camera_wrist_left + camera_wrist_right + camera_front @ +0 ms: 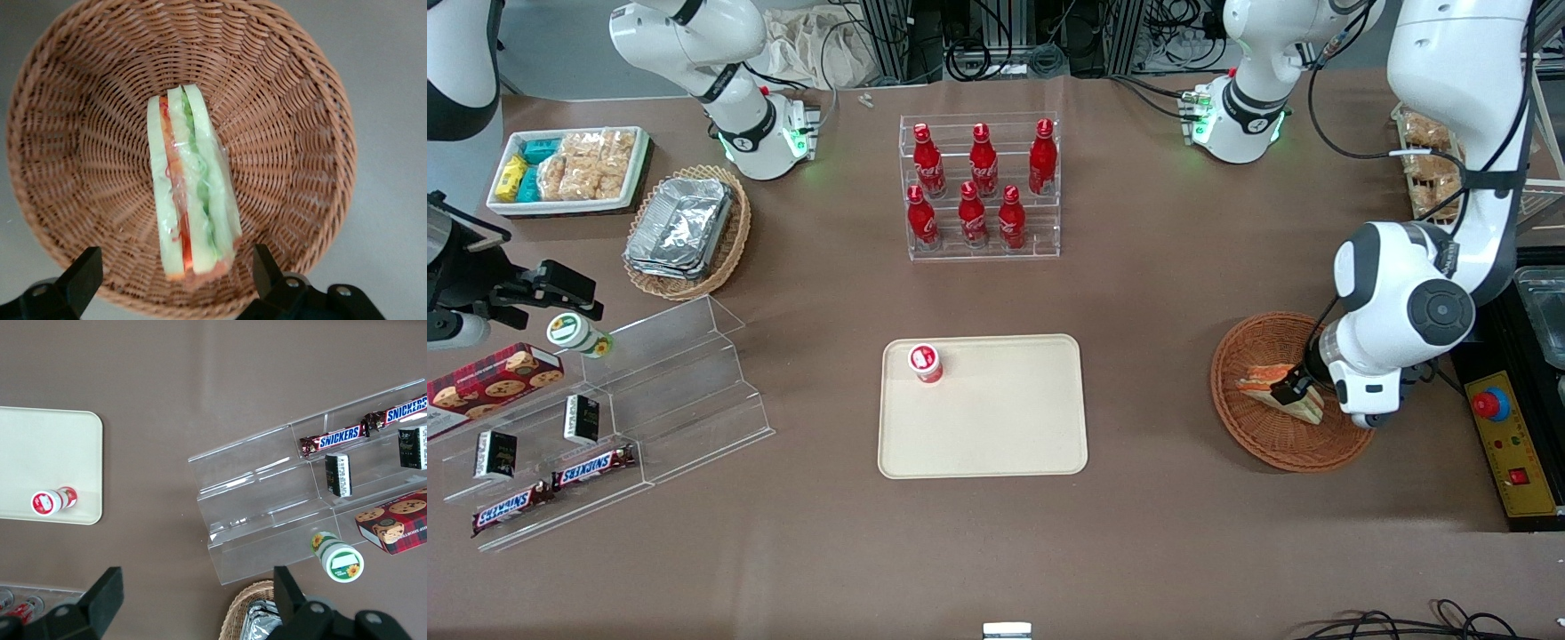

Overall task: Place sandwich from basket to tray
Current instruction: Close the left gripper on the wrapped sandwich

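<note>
The sandwich [1263, 382] is a pale bread wedge with red and green filling. It lies in the round reddish-brown wicker basket [1249, 431] toward the working arm's end of the table. In the left wrist view the sandwich [190, 193] rests on edge in the middle of the basket [80, 133]. My left gripper [1294, 389] hovers low over it, open. Its two black fingers [85, 273] stand wide on either side of the sandwich's broad end without touching it; the gripper [175, 257] holds nothing. The cream tray [996, 418] lies mid-table.
A small red-and-white cup [926, 363] stands on the tray's corner. A rack of red bottles [983, 191] is farther from the front camera. A control box with a red button [1503, 444] sits beside the basket. A clear stepped shelf [667, 382] with snacks lies toward the parked arm's end.
</note>
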